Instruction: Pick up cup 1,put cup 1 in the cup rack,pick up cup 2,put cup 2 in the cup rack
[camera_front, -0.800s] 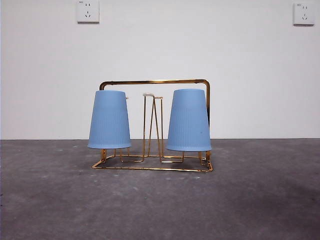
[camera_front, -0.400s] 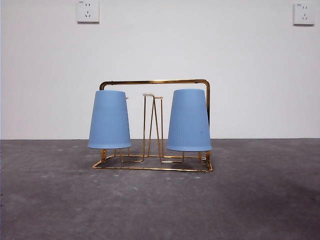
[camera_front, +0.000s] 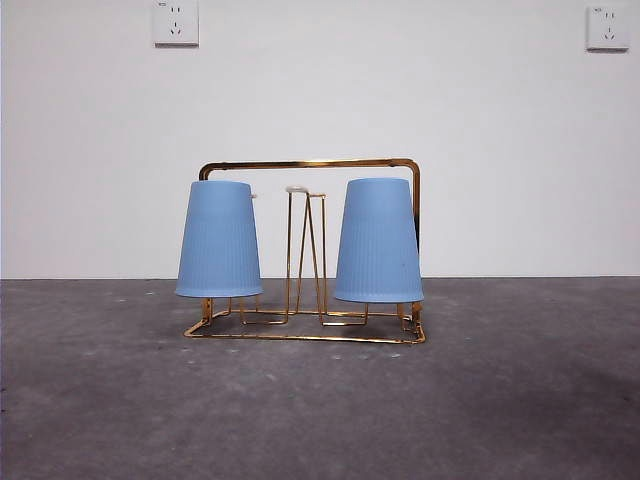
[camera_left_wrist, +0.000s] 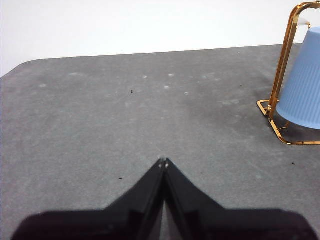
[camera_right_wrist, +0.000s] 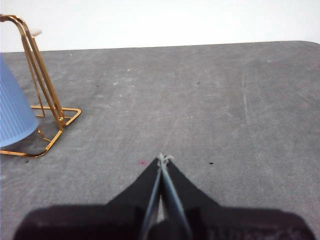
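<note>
On the tabletop (camera_front: 320, 400), the cup rack (camera_front: 308, 250) carries cup 2 (camera_front: 219, 240) inverted at left and cup 1 (camera_front: 377, 242) inverted at right, while left pincer (camera_left_wrist: 163, 162) and right pincer (camera_right_wrist: 163, 159) rest closed, empty, well apart from the rack.

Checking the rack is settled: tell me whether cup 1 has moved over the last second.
No. Cup 1 sits at the same spot against the cup rack frame.

Wall (camera_front: 320, 110): plain white | sockets: one (camera_front: 176, 22) upper left, one (camera_front: 608, 27) upper right | tabletop (camera_front: 320, 410): grey, speckled, evenly lit
</note>
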